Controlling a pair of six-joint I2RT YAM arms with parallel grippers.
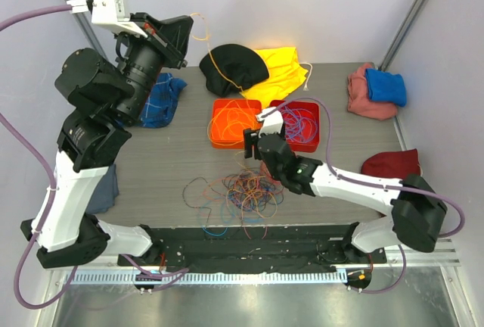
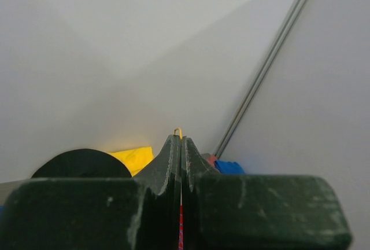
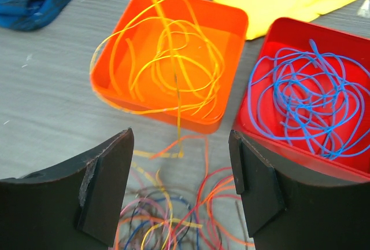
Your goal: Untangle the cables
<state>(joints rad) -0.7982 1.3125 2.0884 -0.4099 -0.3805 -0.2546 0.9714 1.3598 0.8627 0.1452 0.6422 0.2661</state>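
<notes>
Spanning most of the top view, the grey table (image 1: 159, 164) carries everything that matters. On it are an orange bin (image 1: 214, 139) and a red bin (image 1: 327, 121) side by side toward the far edge, and a loose tangle (image 1: 238, 189) of orange, yellow, blue, purple and red cables nearer the arm bases. The orange bin holds coiled yellow cables and the red bin blue ones, so the sorting looks partly done, with the heap left to go.

The left gripper (image 1: 185, 28) is lifted high over the far-left part of the table with its jaws pressed together. Its own camera shows a small yellow loop poking out at the tips, so it is pinching one yellow cable (image 3: 165, 59). That strand drops from the raised gripper across the orange bin and ends near the far edge of the tangle (it is blurred in the right wrist view, so I cannot tell whether it has come free of the other wires).

The right gripper (image 3: 180, 180) hovers low between the bins and the tangle, fingers spread wide with nothing gripped. The yellow strand's long axis runs straight away from it toward the far-left, its lower end just ahead of the open jaws. The tangle lies on the near side, under and behind the fingers. The right arm is much the nearer to both, so my judgement is that it is the one to pin the heap or take the strand's tail.
</notes>
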